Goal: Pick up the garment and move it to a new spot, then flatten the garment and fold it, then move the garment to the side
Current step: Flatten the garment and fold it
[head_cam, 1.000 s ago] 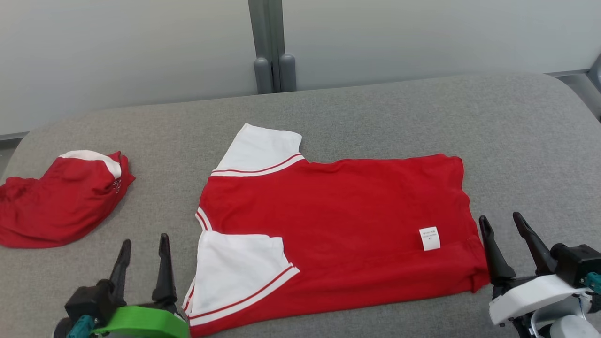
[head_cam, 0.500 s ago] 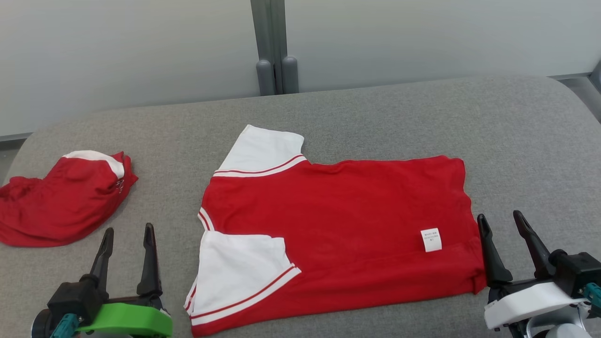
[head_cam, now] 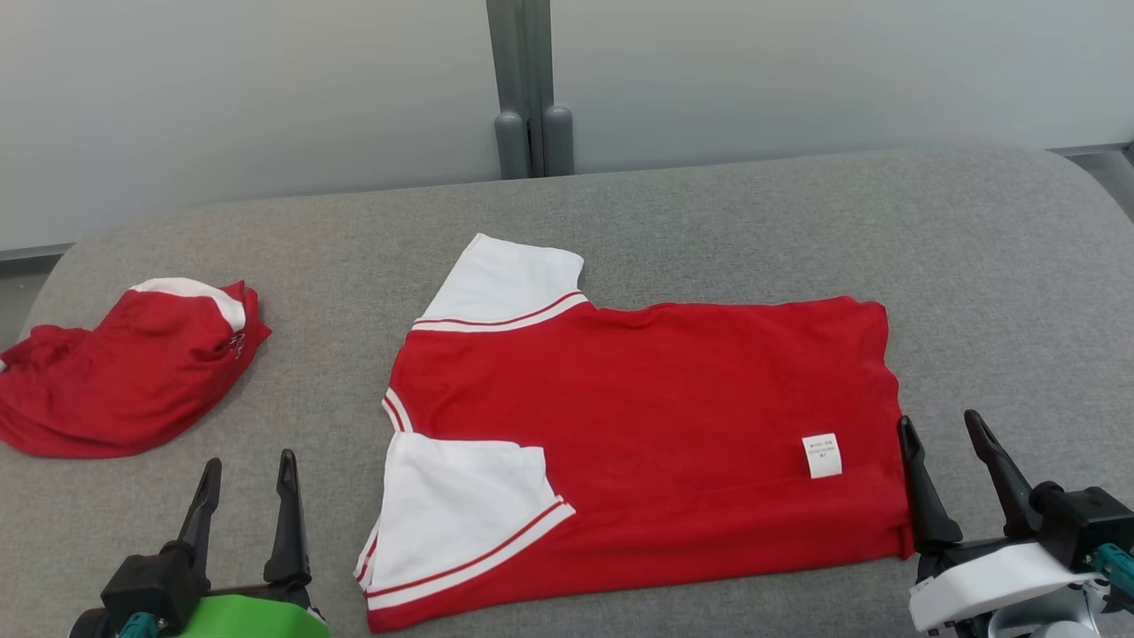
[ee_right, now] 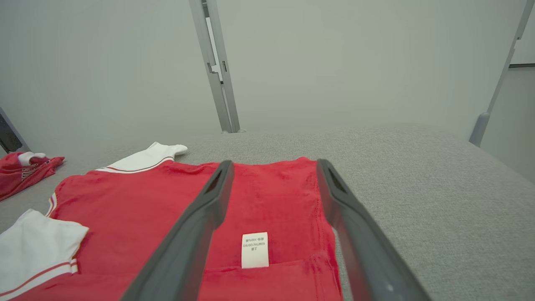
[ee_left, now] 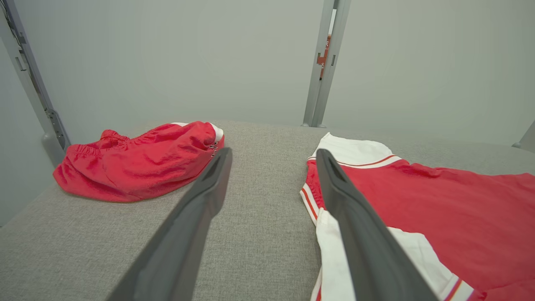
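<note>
Our red shirt [head_cam: 656,416] lies flat dead centre, seemingly one fold in, with left gripper [head_cam: 248,462] at 7 o'clock and right gripper [head_cam: 937,421] at 4 both spread and empty, so more folding plus the side move remain.

left hand [head_cam: 249,461]: two long dark tapered fingers [head_cam: 285,523], black block [head_cam: 151,580] at their base
behind left hand: green shell [head_cam: 257,618], teal connector [head_cam: 135,626]
right hand [head_cam: 937,421]: matching dark fingers
behind right hand: white shell [head_cam: 992,574]

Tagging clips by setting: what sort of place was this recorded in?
Likely a lab or test booth, not a home: a grey fabric-covered table, plain pale wall panels joined by a grey metal post, with a red-and-white shirt and a bunched red garment laid out.
</note>
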